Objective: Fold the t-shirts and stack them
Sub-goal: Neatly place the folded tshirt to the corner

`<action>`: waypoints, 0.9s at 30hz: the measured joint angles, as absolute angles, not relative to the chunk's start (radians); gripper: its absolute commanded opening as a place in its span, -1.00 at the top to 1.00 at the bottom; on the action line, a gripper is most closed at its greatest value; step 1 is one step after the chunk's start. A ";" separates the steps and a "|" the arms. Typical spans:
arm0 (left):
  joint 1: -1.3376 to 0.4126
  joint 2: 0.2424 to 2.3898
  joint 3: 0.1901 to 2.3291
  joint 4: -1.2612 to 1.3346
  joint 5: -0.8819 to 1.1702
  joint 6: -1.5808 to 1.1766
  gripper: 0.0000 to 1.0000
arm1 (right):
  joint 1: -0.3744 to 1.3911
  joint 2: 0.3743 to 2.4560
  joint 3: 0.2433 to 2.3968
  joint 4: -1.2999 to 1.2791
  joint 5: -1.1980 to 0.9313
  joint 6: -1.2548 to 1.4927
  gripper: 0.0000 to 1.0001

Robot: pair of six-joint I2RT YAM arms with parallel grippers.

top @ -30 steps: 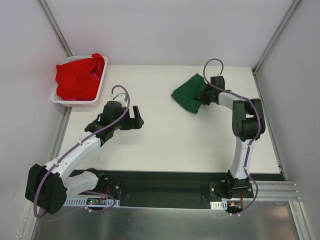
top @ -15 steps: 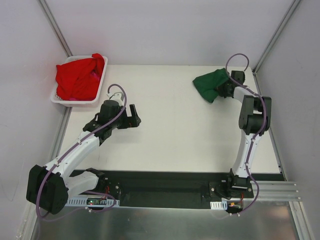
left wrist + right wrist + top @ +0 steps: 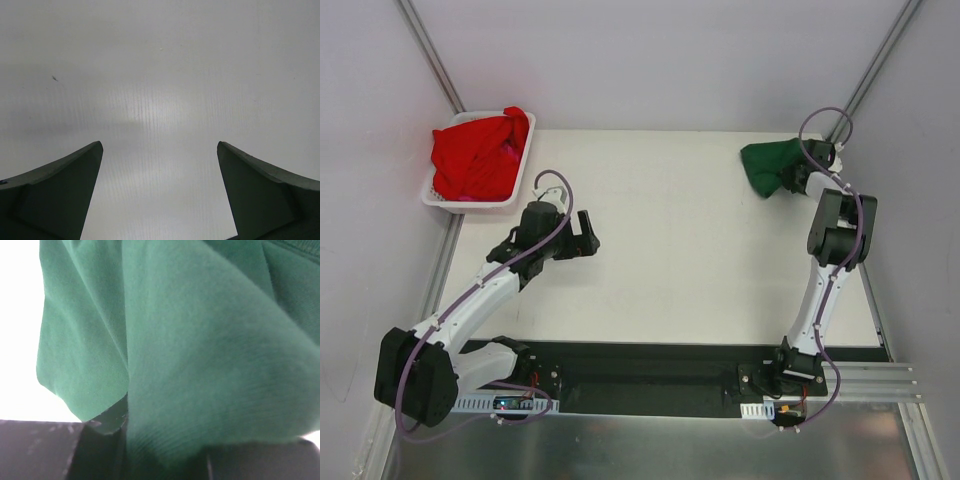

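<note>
The dark green t-shirt (image 3: 767, 166) is bunched at the far right corner of the table. My right gripper (image 3: 798, 178) is shut on it at its right side. In the right wrist view the green cloth (image 3: 200, 340) fills the frame and hides the fingertips. Bright red t-shirts (image 3: 475, 155) lie heaped in the white slotted basket (image 3: 511, 191) at the far left. My left gripper (image 3: 588, 233) is open and empty over the bare table left of centre; its two fingers (image 3: 60, 185) show bare table between them.
Grey walls and metal frame posts (image 3: 865, 85) close in the table at the back and sides. The basket overhangs the table's left edge. A black base rail (image 3: 650, 380) runs along the near edge between the arm bases.
My right gripper has dragged the green t-shirt from the middle right of the table to the far right corner. My left arm has barely shifted.
</note>
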State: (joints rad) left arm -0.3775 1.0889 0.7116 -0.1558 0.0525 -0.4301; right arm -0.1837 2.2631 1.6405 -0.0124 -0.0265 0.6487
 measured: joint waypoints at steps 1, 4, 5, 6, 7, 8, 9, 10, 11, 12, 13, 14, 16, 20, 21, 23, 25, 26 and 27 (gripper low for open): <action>-0.377 1.089 0.707 -0.156 0.052 -0.430 -0.99 | -0.184 2.275 1.659 -0.012 -0.017 0.655 0.98; -0.377 1.089 0.700 -0.163 0.052 -0.430 -0.99 | -0.184 2.308 1.707 -0.009 0.003 0.672 0.98; -0.377 1.088 0.698 -0.163 0.052 -0.430 -0.99 | -0.184 2.322 1.728 -0.011 0.009 0.677 0.98; -0.374 1.088 0.698 -0.164 0.052 -0.430 -0.99 | -0.185 2.338 1.754 -0.012 0.013 0.682 0.98; -0.371 1.088 0.698 -0.165 0.052 -0.430 -0.98 | -0.187 2.353 1.777 -0.015 0.015 0.685 0.98; -0.371 1.088 0.698 -0.165 0.052 -0.430 -0.99 | -0.188 2.365 1.796 -0.020 0.015 0.687 0.98; -0.371 1.088 0.698 -0.164 0.052 -0.430 -0.99 | -0.191 2.378 1.818 -0.022 0.017 0.689 0.98; -0.369 1.089 0.698 -0.164 0.052 -0.430 -0.99 | -0.193 2.389 1.835 -0.023 0.018 0.690 0.98; -0.365 1.089 0.698 -0.165 0.052 -0.430 -0.99 | -0.196 2.398 1.850 -0.026 0.019 0.691 0.98; -0.364 1.089 0.698 -0.165 0.052 -0.430 -0.99 | -0.199 2.404 1.861 -0.028 0.019 0.691 0.98; -0.364 1.091 0.698 -0.164 0.052 -0.430 -0.99 | -0.204 2.413 1.875 -0.035 0.019 0.691 0.98; -0.364 1.094 0.698 -0.164 0.052 -0.430 -0.99 | -0.207 2.418 1.885 -0.041 0.019 0.691 0.98; -0.364 1.104 0.698 -0.165 0.052 -0.430 -0.99 | -0.216 2.429 1.907 -0.051 0.019 0.691 0.98; -0.364 1.111 0.698 -0.167 0.052 -0.430 -0.99 | -0.239 2.444 1.932 -0.062 0.018 0.691 0.98; -0.364 1.111 0.698 -0.166 0.052 -0.430 -0.99 | -0.246 2.450 1.944 -0.067 0.015 0.691 0.98; -0.364 1.112 0.698 -0.167 0.052 -0.430 -0.99 | -0.257 2.464 1.962 -0.067 0.011 0.690 0.98; -0.364 1.114 0.698 -0.166 0.052 -0.430 -0.98 | -0.265 2.469 1.968 -0.067 0.010 0.689 0.98; -0.364 1.115 0.698 -0.167 0.052 -0.430 -0.99 | -0.266 2.470 1.969 -0.067 0.010 0.688 0.98; -0.364 1.118 0.698 -0.166 0.052 -0.430 -0.99 | -0.268 2.471 1.971 -0.068 0.010 0.688 0.98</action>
